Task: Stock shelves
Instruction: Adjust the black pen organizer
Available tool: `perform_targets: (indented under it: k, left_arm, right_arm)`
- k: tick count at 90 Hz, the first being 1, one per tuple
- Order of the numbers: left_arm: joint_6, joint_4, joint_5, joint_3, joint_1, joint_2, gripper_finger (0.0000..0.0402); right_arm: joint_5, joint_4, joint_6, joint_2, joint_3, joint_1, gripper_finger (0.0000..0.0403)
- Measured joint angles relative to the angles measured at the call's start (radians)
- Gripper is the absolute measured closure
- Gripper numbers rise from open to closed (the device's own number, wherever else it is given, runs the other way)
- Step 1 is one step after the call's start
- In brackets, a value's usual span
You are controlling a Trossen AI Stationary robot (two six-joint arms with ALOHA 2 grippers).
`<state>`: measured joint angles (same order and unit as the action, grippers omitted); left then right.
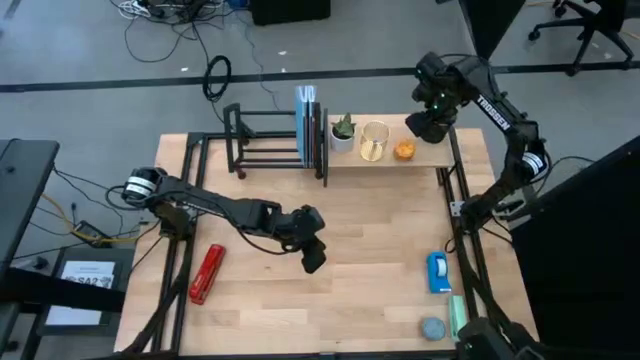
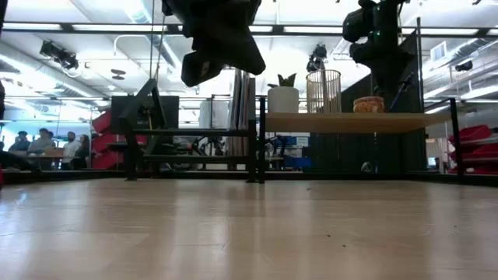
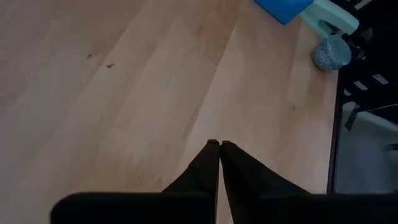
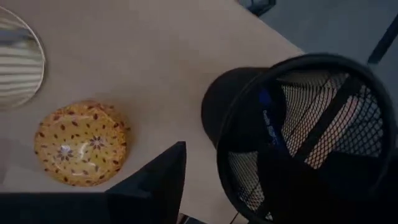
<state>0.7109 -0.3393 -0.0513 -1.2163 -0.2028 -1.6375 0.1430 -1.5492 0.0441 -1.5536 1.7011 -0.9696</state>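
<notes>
**Over the far right corner: mesh cup held above the plank shelf**

At the far right corner of the worktop [image 1: 350, 300], the right gripper [image 1: 428, 122] hangs over the right end of the wooden plank shelf [image 1: 465, 155]. Its fingers appear to be pinched on the rim of a black mesh cup [image 4: 311, 124], one finger outside the wall and the other seemingly inside. The cup is tilted, its mouth turned partly toward the wrist camera. It should be light and fairly stiff, and a rim pinch suits it, though thin mesh could flex or swing under a hard squeeze.

Just beside it on the plank sits a small orange patterned bowl [image 4: 81, 143], likely fragile, then a gold wire basket [image 1: 374, 140] and a potted plant [image 1: 343, 132]. Bare board remains at the plank's right end.

Both shelves stand along the worktop's far edge with their long axes parallel to it. The black bar rack [image 1: 265, 150] is on the left and holds upright blue books [image 1: 308, 125].

Mid-worktop, the left gripper [image 1: 312, 258] waits with its fingers [image 3: 208, 162] pressed together, holding nothing.
</notes>
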Motion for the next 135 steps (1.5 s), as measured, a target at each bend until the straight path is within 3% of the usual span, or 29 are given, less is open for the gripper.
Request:
perform_targets:
  k: [36,67,112,135]
  left_arm:
    - [0.000,-0.001,0.000,0.000,0.000,0.000,0.0402]
    - [-0.003,-0.003,0.000,0.000,0.000,0.000,0.0402]
    - [-0.003,-0.002,0.000,0.000,0.000,0.000,0.0402]
    - [-0.003,-0.002,0.000,0.000,0.000,0.000,0.0402]
  right_arm:
    - [-0.046,0.002,-0.002,0.010,-0.070,-0.005,0.0397]
    - [-0.175,-0.021,0.069,0.081,-0.070,0.032,0.0402]
    - [-0.172,-0.022,0.123,0.084,-0.070,0.108,0.0403]
    - [-0.086,-0.022,0.163,0.084,-0.070,0.147,0.0403]
